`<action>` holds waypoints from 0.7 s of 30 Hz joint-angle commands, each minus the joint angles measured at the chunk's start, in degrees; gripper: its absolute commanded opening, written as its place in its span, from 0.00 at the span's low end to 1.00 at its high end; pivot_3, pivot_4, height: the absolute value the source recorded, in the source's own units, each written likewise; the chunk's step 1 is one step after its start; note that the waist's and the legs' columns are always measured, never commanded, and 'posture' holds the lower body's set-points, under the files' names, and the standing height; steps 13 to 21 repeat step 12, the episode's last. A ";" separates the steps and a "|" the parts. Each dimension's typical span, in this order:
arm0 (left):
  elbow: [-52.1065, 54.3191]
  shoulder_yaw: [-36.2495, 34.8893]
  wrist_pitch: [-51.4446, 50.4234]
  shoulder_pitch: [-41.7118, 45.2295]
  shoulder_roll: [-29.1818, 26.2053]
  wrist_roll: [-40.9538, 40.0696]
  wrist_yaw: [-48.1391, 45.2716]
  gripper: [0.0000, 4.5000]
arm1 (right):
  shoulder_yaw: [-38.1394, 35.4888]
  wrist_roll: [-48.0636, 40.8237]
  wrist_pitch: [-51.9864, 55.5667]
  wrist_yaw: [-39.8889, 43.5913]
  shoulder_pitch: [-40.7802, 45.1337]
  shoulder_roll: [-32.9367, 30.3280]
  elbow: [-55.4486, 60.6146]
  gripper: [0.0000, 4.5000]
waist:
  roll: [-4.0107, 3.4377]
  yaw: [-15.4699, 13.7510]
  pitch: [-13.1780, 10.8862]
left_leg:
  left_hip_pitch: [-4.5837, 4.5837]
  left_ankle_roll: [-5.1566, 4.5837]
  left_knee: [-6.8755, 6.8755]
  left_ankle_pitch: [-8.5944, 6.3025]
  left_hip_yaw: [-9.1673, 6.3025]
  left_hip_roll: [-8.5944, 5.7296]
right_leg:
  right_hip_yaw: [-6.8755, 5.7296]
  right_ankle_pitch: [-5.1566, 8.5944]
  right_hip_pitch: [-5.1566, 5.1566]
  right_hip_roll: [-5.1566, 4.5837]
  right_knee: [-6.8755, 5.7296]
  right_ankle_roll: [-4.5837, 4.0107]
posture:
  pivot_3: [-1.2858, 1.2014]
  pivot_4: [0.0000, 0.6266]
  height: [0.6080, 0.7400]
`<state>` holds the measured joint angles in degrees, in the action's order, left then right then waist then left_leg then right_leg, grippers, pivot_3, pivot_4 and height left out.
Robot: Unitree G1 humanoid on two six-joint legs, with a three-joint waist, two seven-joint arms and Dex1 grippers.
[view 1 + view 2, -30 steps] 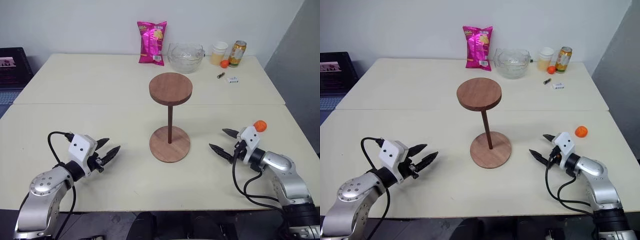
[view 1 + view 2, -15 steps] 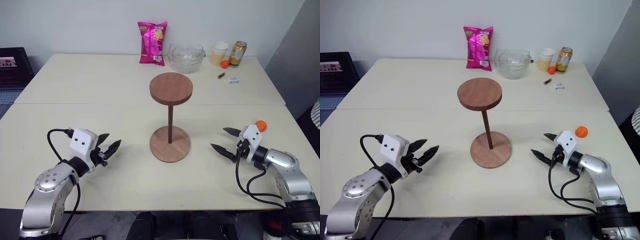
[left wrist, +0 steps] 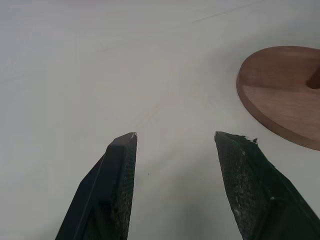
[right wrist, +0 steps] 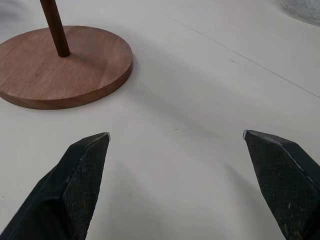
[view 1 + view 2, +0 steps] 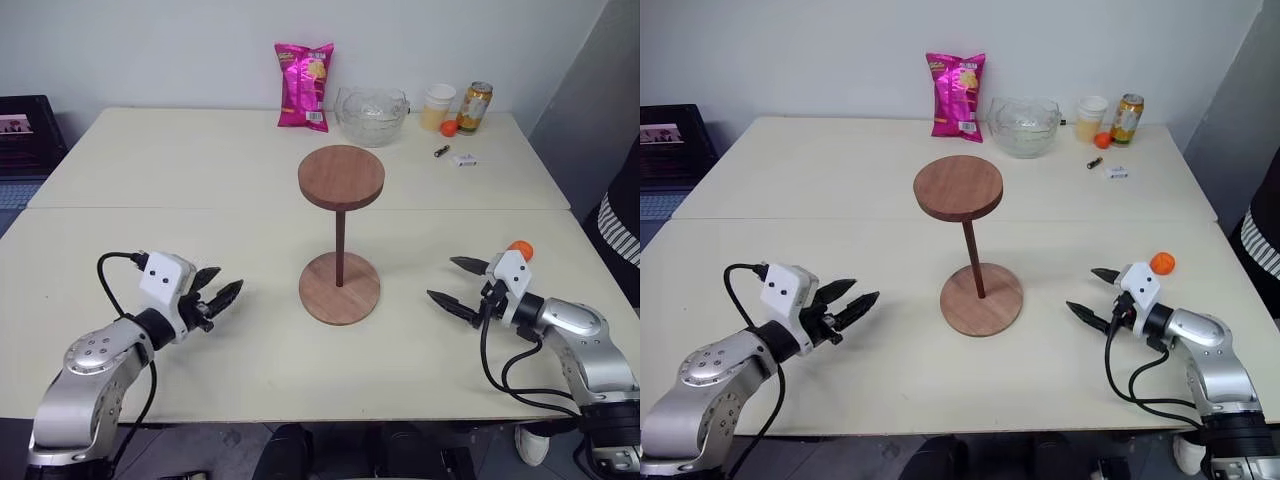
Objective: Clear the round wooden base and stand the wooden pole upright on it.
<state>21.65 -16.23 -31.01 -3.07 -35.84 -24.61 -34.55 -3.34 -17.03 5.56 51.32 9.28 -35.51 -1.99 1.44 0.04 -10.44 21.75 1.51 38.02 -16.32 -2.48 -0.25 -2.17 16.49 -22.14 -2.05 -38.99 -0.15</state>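
The round wooden base [image 5: 352, 297] lies flat at the table's middle. The wooden pole [image 5: 340, 245] stands upright in its centre, with the pole's brown disc [image 5: 341, 177] on top. My left gripper [image 5: 228, 279] hovers low over the table to the left of the base, open, nothing between its fingers. In the left wrist view the left gripper [image 3: 175, 136] points at bare table, the base [image 3: 280, 95] off to one side. My right gripper [image 5: 441, 278] is open wide to the right of the base, also holding nothing. The right wrist view shows the base [image 4: 85, 75] and the pole's foot [image 4: 55, 25] ahead.
Along the far edge stand a pink chip bag [image 5: 304, 85], a glass bowl [image 5: 371, 115], a cup [image 5: 437, 106], a can [image 5: 474, 107] and a small orange [image 5: 449, 128]. An orange ball [image 5: 519, 249] lies behind my right gripper. A person in stripes [image 5: 620, 220] stands at the right edge.
A person in a striped top has come into view at the right edge. Both grippers stay about where they were, still open; pole and base have not moved.
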 commanded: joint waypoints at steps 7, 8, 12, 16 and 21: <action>2.06 -1.63 -0.64 -0.81 -2.42 -2.07 -2.07 0.57 | -2.03 -2.28 2.20 0.71 -0.84 -1.17 5.08 1.00 | 0.00 0.01 0.00 | 0.00 0.00 0.00 0.00 -0.01 0.00 | 0.00 0.00 0.00 0.00 0.00 0.00 | 0.52 0.24 1.00; 2.05 -1.72 -0.75 -0.86 -2.70 -2.23 -2.30 0.57 | -2.05 -2.38 2.47 0.76 -0.84 -1.31 5.37 1.00 | 0.00 0.00 0.00 | -0.01 0.00 0.00 0.00 -0.01 0.00 | 0.00 0.00 0.00 0.00 -0.01 0.00 | 0.52 0.24 1.00; 1.61 -2.62 0.46 -0.88 -2.79 -3.18 -3.43 0.57 | -2.00 -2.70 3.26 0.79 -0.74 -1.62 6.09 1.00 | 0.00 -0.03 0.00 | 0.00 0.00 0.01 0.00 -0.01 0.00 | 0.00 0.00 0.00 0.00 0.00 0.00 | 0.52 0.24 1.00; 1.61 -2.62 0.46 -0.88 -2.79 -3.18 -3.43 0.57 | -2.00 -2.70 3.26 0.79 -0.74 -1.62 6.09 1.00 | 0.00 -0.03 0.00 | 0.00 0.00 0.01 0.00 -0.01 0.00 | 0.00 0.00 0.00 0.00 0.00 0.00 | 0.52 0.24 1.00; 1.61 -2.62 0.46 -0.88 -2.79 -3.18 -3.43 0.57 | -2.00 -2.70 3.26 0.79 -0.74 -1.62 6.09 1.00 | 0.00 -0.03 0.00 | 0.00 0.00 0.01 0.00 -0.01 0.00 | 0.00 0.00 0.00 0.00 0.00 0.00 | 0.52 0.24 1.00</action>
